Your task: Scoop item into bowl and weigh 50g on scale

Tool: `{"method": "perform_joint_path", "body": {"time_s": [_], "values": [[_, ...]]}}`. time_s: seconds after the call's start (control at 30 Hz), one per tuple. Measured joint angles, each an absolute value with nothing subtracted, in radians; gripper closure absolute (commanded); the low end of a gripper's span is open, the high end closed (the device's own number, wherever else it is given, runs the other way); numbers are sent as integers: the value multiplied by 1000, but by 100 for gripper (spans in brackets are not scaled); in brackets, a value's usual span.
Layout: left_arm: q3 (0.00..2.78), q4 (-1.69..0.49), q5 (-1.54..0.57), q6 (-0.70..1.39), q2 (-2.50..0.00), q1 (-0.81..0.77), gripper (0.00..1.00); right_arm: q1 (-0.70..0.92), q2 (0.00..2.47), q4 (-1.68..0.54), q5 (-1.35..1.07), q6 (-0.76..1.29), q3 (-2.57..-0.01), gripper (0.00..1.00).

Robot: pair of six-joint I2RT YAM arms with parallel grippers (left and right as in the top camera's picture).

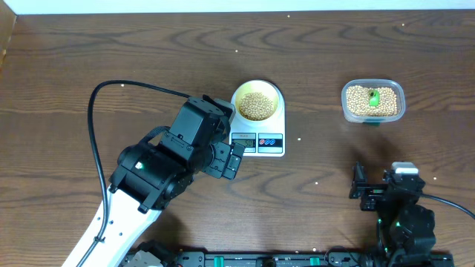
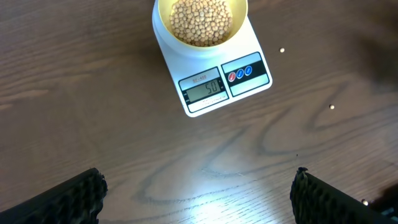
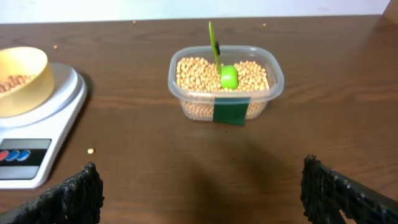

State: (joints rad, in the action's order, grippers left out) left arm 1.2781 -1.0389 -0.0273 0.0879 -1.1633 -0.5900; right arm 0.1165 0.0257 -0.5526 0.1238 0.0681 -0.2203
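Your left gripper [image 2: 198,186] sits closest to the lens, jaws spread wide and holding nothing, with only the bare wood table [image 2: 74,93] between its ribbed fingers. It hangs off the 7 o'clock corner of the scale [image 2: 249,87] and touches neither the platform nor the bowl [image 3: 28,87]. I judge that deliberate, since any contact would upset the reading.

The pale yellow bowl stands on the white scale toward its 12 o'clock edge, so the display [image 2: 204,88] on the 6 o'clock side is unobstructed. It appears to show 50, so the weighing looks met. The soybeans [image 2: 200,22] form a shallow heap inside the bowl, below the rim.

Your right gripper [image 3: 200,180] is likewise fully spread and empty. In the overhead view it is low at 5 o'clock of the table, well apart from everything.

The clear plastic tub [image 3: 186,102] lies at 12 o'clock from that gripper and at 3 o'clock of the scale seen from above. It holds more beans. The green scoop [image 3: 229,76] rests head-down in them, handle upright, parked where it likely can't spill and where you could grasp it.

A few stray beans [image 2: 283,50] lie on the wood near the scale; they don't bear on the reading.
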Motion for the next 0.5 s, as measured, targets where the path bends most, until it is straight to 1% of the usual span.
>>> {"method": "perform_joint_path", "body": {"time_s": [0.27, 0.5], "values": [[1278, -1039, -28, 88, -1163, -590, 3, 117, 26, -506, 123, 64, -142, 1], [1278, -1039, -28, 88, -1163, -590, 3, 117, 26, -502, 124, 39, -142, 1]]}}
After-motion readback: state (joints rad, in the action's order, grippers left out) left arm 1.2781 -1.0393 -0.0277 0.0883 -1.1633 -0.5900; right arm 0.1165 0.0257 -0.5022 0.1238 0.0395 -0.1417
